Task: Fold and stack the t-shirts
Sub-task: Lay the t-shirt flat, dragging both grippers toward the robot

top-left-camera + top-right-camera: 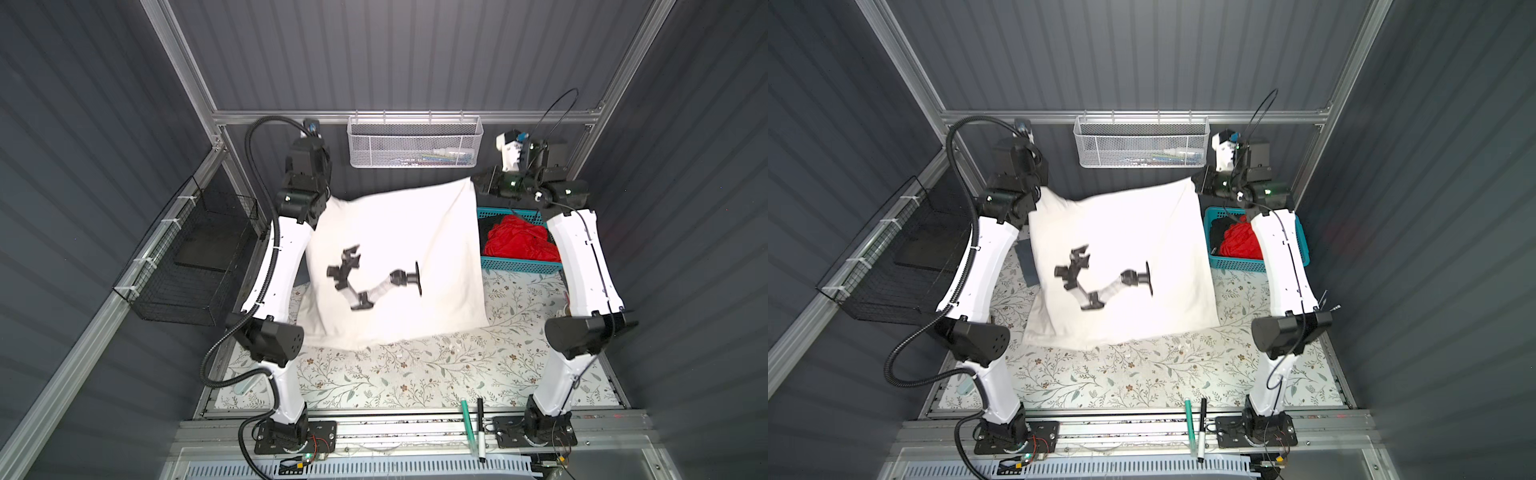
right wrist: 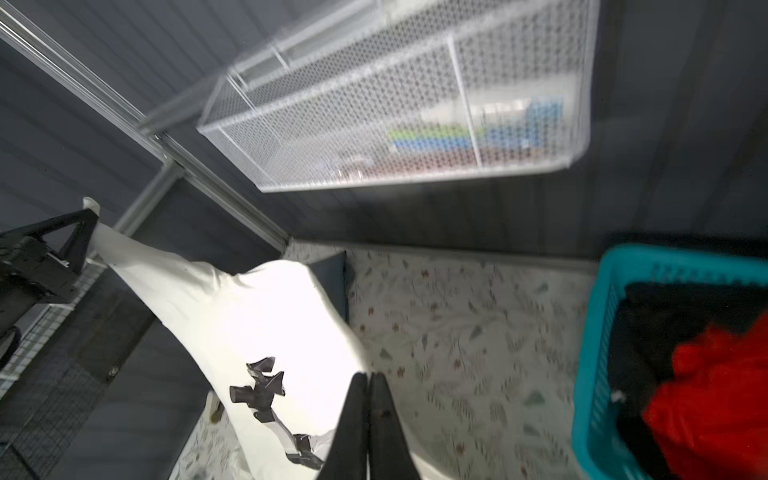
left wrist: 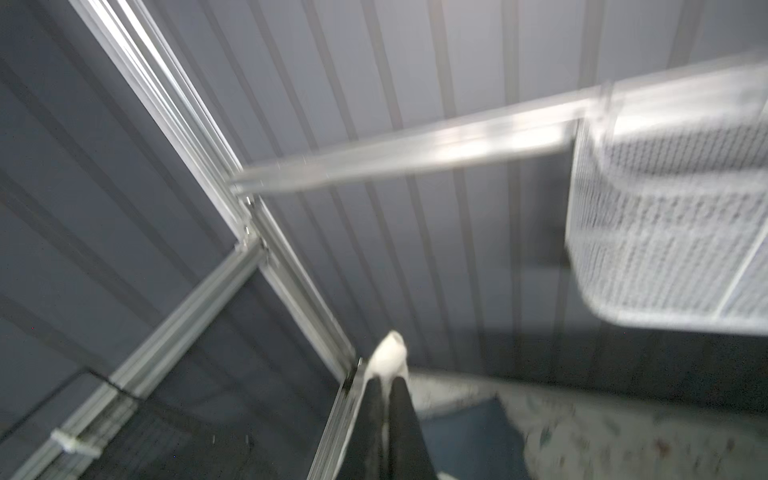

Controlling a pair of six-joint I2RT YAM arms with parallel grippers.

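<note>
T-shirts: 4 in view.
- 1 off-white t-shirt (image 1: 395, 249): soft cloth, roughly rectangular as spread, with a black-and-grey print of a jointed robot arm mid-panel. It hangs by its two far corners, and the near edge is draped on the floral-covered tabletop (image 1: 415, 374).
- Left fingers (image 3: 399, 390) are pinched tight on one far corner, with a white tuft poking past the tips. Right fingers (image 2: 379, 390) are pinched tight on the other.
- 1 slate-grey t-shirt (image 1: 1027, 266): lies on the tabletop, mostly hidden under the off-white one's left edge.
- 1 red t-shirt (image 1: 519, 243), crumpled, and 1 black t-shirt (image 1: 1219, 232): both in the teal basket (image 1: 519, 264), slotted plastic, far right.

Baskets: 3. The teal one, a white mesh basket (image 1: 415, 141) on the back rail, and a black wire basket (image 1: 187, 266) on the left wall.

Markers: 2, one green marker (image 1: 467, 428) and one black marker (image 1: 481, 432), side by side on the front rail.
</note>
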